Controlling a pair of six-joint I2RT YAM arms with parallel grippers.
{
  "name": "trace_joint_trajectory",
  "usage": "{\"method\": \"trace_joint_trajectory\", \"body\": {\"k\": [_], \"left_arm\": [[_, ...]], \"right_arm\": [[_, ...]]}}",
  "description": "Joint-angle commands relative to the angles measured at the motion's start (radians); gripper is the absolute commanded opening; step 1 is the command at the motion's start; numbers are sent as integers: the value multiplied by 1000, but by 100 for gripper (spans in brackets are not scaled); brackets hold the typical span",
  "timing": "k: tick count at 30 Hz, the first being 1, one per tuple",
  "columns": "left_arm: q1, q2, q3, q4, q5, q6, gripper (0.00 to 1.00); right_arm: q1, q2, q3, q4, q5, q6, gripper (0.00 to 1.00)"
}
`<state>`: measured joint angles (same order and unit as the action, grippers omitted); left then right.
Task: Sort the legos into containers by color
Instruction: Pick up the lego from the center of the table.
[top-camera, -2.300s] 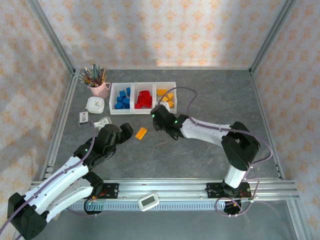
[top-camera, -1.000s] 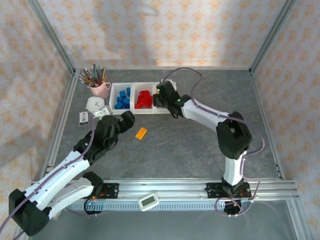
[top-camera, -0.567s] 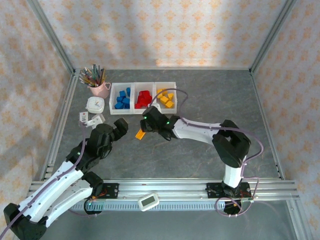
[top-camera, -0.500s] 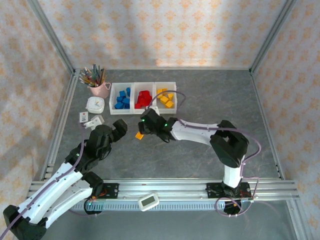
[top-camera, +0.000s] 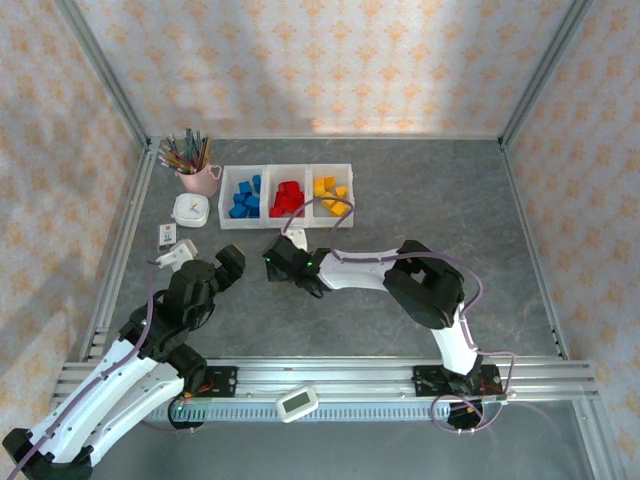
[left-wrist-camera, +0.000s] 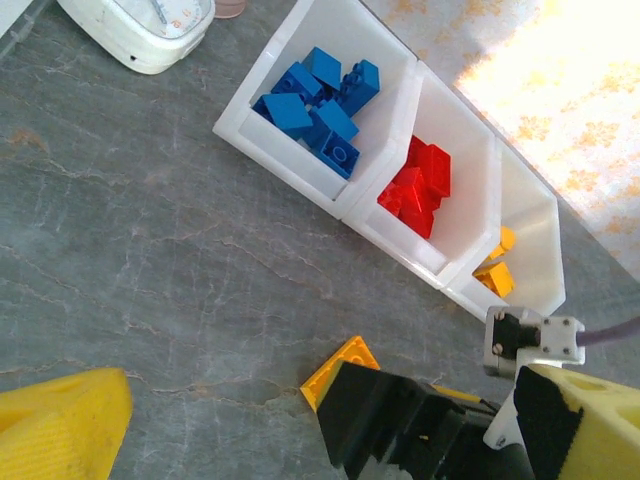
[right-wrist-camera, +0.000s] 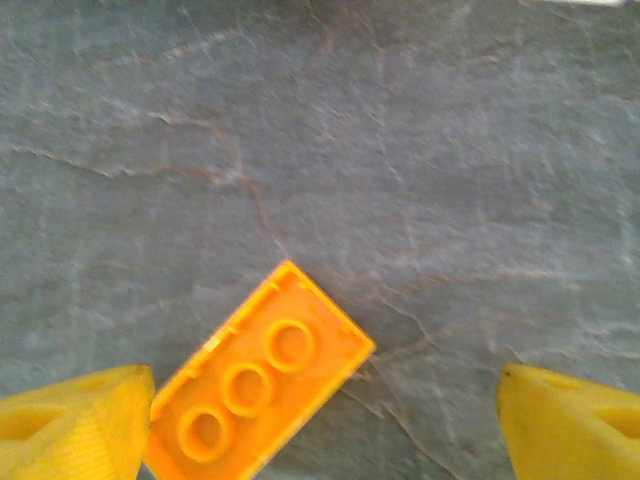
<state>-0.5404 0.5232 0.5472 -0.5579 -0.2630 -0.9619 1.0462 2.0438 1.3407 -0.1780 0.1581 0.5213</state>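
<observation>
One orange lego lies upside down on the grey table, hollow side up. My right gripper hangs open over it, the brick between the fingers and close to the left fingertip. In the left wrist view a corner of that lego pokes out from under the right gripper's black body. The containers stand in a row at the back: blue legos, red legos and yellow legos, one colour per bin. My left gripper is open and holds nothing, just left of the right gripper.
A pink cup of pencils stands left of the bins. Below it are a white timer, a small white device and a white block. Metal rails run along the near edge.
The right gripper came down from the yellow bin to the orange lego on the table and opened wider. The left arm drew back toward the near left.
</observation>
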Motion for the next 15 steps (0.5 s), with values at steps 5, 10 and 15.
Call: {"method": "trace_joint_trajectory", "body": {"k": [5, 10, 15], "left_arm": [[11, -2, -12, -36, -32, -10, 99], [11, 4, -12, -30, -30, -8, 99], [11, 4, -13, -24, -26, -9, 99]], "right_arm": [[14, 84, 103, -63, 112, 42, 87], [15, 98, 113, -125, 147, 49, 85], [26, 51, 72, -157, 189, 48, 78]]}}
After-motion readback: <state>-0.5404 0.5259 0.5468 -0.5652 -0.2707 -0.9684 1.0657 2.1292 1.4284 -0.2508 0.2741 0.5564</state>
